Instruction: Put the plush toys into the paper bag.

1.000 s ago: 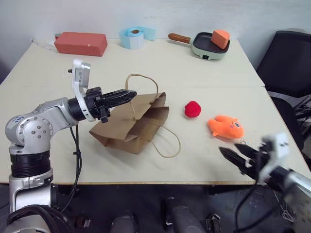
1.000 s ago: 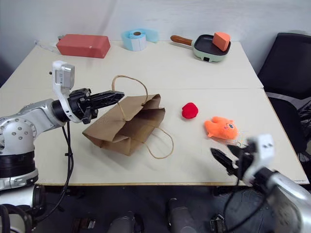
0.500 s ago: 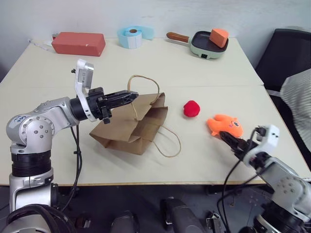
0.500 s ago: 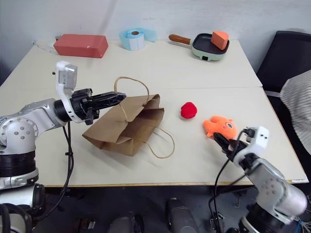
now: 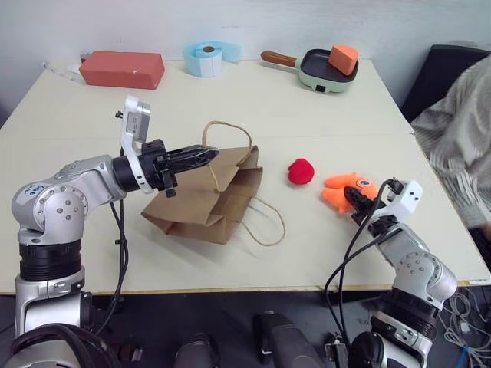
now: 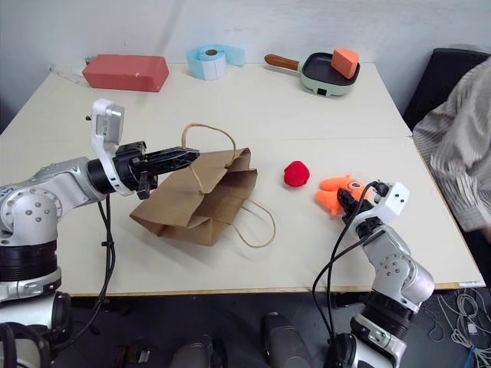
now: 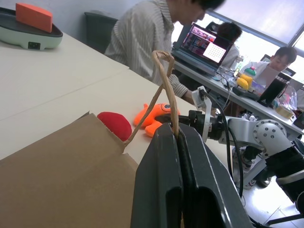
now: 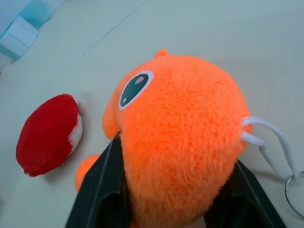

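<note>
The brown paper bag [image 5: 201, 205] lies on its side at the table's middle, mouth toward the toys. My left gripper [image 5: 207, 153] is shut on one cord handle [image 7: 161, 80] and holds the bag's upper edge lifted. The second handle [image 5: 268, 226] lies looped on the table. Just right of the bag's mouth sits the small red plush toy [image 5: 301, 171]. Further right lies the orange plush toy [image 8: 180, 123], with my right gripper [image 5: 357, 201] closed on it, one finger pressed into each side. Its white cord and keyring [image 8: 270, 142] trail beside it.
Along the far edge stand a red brick-shaped block [image 5: 121, 69], a light-blue tape roll [image 5: 207, 57] and a green pan [image 5: 328, 70] holding an orange wedge [image 5: 344, 57]. A person's striped sleeve [image 5: 460, 146] leans in at the right, near a black chair [image 5: 443, 73].
My right gripper came forward from the table's front edge to the orange plush toy and closed around it. The left gripper kept still on the handle. A person's sleeve entered at the right.
</note>
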You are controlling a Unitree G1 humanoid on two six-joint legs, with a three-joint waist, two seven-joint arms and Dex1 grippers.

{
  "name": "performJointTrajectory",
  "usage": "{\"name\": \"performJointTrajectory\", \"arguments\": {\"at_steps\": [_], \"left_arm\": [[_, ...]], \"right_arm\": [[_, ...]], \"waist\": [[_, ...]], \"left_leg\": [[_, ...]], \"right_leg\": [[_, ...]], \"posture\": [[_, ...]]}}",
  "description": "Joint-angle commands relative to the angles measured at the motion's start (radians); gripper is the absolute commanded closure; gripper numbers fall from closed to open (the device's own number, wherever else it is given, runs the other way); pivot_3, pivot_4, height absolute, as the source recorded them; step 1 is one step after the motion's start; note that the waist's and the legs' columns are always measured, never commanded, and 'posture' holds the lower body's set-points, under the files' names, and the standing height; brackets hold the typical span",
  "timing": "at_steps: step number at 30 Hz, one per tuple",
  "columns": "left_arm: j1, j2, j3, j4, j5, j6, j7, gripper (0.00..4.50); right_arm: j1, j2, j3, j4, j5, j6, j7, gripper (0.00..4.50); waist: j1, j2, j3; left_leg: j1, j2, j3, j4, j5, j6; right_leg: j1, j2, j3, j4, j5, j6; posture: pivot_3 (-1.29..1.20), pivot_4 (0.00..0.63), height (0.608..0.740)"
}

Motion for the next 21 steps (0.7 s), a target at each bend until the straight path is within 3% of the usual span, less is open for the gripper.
{"name": "performJointTrajectory", "arguments": {"at_steps": [1,4,8,13,17,21], "left_arm": [[0.0,0.012,0.031,-0.029,0.001,-0.02,-0.002,4.5],[-0.004,0.014,0.037,-0.023,0.0,-0.016,-0.005,4.5],[-0.025,0.011,0.04,-0.007,-0.002,-0.013,-0.01,4.5],[-0.049,-0.007,0.033,-0.006,-0.012,-0.008,-0.01,4.5],[-0.061,-0.02,0.029,-0.015,-0.023,-0.002,-0.013,4.5],[-0.051,-0.022,0.017,-0.028,-0.012,-0.007,-0.024,4.5]], "right_arm": [[0.061,-0.066,0.044,-0.097,0.037,-0.039,0.07,3.77],[0.096,-0.141,0.071,-0.237,0.175,-0.002,0.186,4.31],[0.066,-0.239,0.197,-0.342,0.318,0.11,0.26,4.34],[-0.028,-0.238,0.377,-0.299,0.291,0.137,0.225,4.34],[-0.129,-0.199,0.602,-0.179,0.17,0.129,0.198,4.34],[-0.224,-0.181,0.674,-0.108,0.155,0.133,0.236,4.34]], "waist": [[0.005,0.0,0.0],[0.008,0.002,0.002],[-0.001,0.005,0.003],[-0.005,0.004,0.003],[-0.006,0.004,0.003],[-0.004,0.004,0.003]], "left_leg": [[0.0,0.0,0.0,0.0,0.0,0.0],[0.0,0.0,0.0,0.0,0.0,0.0],[0.0,0.0,0.0,0.0,0.0,0.0],[0.0,0.001,-0.001,0.0,0.001,-0.001],[-0.001,0.001,0.0,0.0,0.001,-0.001],[-0.002,0.001,-0.001,-0.001,0.001,-0.001]], "right_leg": [[0.0,0.0,0.0,0.0,0.0,0.0],[0.0,0.0,0.0,-0.001,0.0,0.0],[0.0,0.0,0.0,0.0,0.0,0.0],[0.0,0.001,0.0,0.001,0.0,0.0],[0.0,0.001,0.0,-0.001,0.0,0.0],[-0.002,0.001,0.0,-0.001,0.0,0.0]], "posture": [[0.0,0.15,0.74],[0.0,0.15,0.74],[0.0,0.15,0.74],[0.0,0.15,0.74],[0.0,0.15,0.74],[0.0,0.15,0.74]]}}
